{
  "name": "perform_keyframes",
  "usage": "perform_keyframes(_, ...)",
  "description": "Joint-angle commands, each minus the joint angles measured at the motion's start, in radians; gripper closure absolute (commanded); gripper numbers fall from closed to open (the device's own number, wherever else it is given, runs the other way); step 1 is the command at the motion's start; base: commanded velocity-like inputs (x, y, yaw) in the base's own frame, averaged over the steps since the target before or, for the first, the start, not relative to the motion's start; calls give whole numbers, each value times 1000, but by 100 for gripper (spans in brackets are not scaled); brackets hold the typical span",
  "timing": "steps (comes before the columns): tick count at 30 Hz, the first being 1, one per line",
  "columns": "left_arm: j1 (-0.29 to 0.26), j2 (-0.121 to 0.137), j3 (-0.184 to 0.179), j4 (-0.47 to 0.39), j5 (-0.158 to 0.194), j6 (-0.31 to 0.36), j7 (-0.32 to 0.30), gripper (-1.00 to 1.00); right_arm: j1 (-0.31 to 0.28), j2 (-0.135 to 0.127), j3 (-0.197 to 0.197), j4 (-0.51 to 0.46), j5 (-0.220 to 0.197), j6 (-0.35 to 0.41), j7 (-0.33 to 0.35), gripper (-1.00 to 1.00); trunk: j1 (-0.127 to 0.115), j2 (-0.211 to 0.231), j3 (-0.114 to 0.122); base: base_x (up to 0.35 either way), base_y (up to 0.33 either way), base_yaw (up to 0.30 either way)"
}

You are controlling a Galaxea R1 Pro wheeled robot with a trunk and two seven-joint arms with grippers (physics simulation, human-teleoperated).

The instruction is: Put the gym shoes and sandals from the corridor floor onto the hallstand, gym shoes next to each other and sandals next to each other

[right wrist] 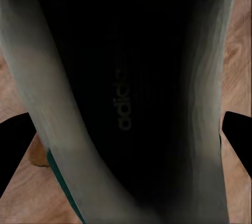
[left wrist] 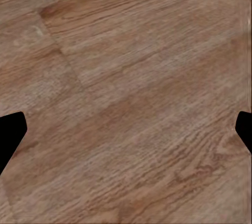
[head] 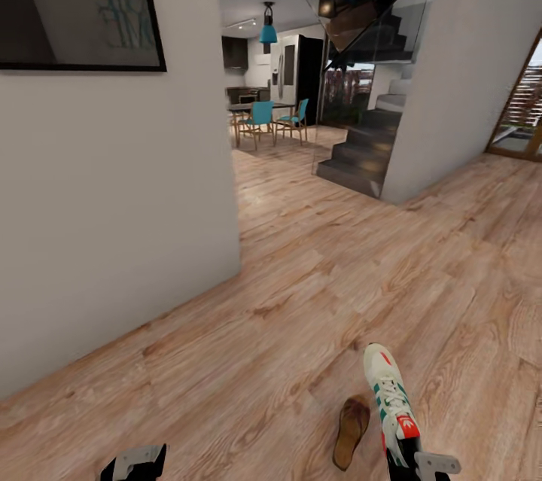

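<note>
right jaws [head: 410,458] clamping gym shoe [head: 389,398], sandal [head: 351,430] beside, wall [head: 113,225] left

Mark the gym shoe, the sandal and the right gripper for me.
gym shoe [head: 389,398]: head view, on the white laced upper.
sandal [head: 351,432]: head view, on the tan insole, mid-length.
right gripper [right wrist: 126,140]: right wrist view, midway between the dark fingertips, over the shoe's opening.

Head looks down; wrists near floor [left wrist: 126,77] (shared).
</note>
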Motion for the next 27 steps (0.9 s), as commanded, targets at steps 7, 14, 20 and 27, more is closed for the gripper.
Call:
perform_keyframes(7, 0, 0, 8, 0, 5, -2, -10, -100, 0, 0, -2, 1, 6, -3, -1, 100, 0, 0, -1, 280, -53, -300)
perform_keyframes(14, 0, 1, 8, 0, 5, -2, -10, -100, -1, 0, -2, 1, 6, -3, -1, 100, 0, 0, -1, 118, -3, -300)
perform_keyframes(20, 0, 1, 8, 0, 5, -2, -10, -100, 0, 0, -2, 0, 6, -3, -1, 100, 0, 0, -1, 10, 0, -300)
perform_keyframes(27, 0, 1, 8, 0, 5, -2, -10, -100, -1, 0, -2, 0, 6, -3, -1, 100, 0, 0, -1, 1, 0, -300)
